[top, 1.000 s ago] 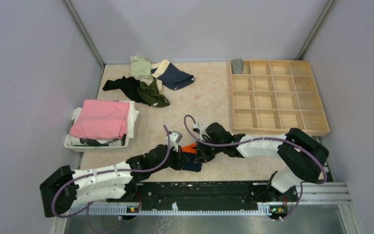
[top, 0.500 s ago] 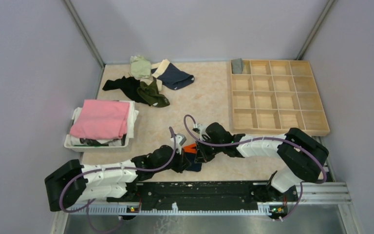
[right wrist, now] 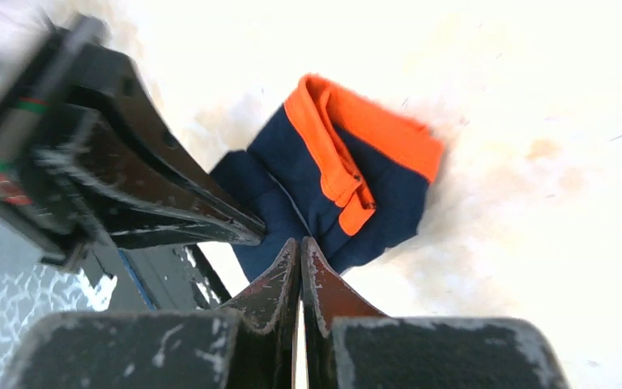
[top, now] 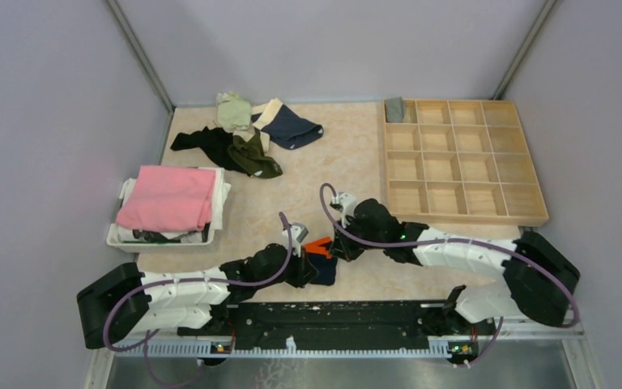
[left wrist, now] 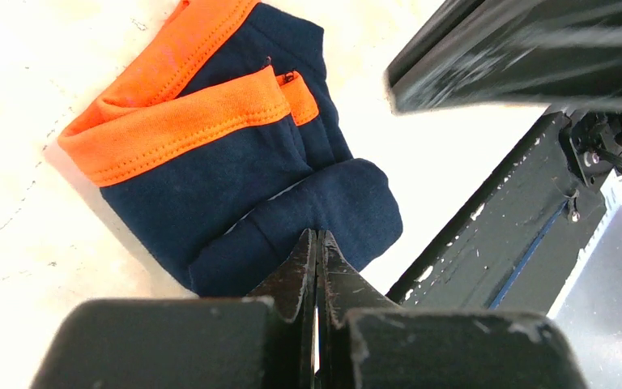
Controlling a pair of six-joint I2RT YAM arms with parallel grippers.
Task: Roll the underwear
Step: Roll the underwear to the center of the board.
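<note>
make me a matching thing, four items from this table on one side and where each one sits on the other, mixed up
1 navy-and-orange underwear
2 pink cloth
3 grey bundle
4 wooden tray

a right side of the table
b on top of the white basket
c tray's far-left corner compartment
d near edge, centre

Pairs: 1-d, 2-b, 3-c, 4-a

- Navy briefs (left wrist: 210, 162), orange waistband: folded flat, lying at the near edge.
- Grey pair (top: 394, 109): bundled in the far-left corner compartment of the wooden tray (top: 466, 218).
- Navy-and-beige pair (top: 293, 128), olive pair (top: 255, 159): crumpled, far-left heap.
</note>
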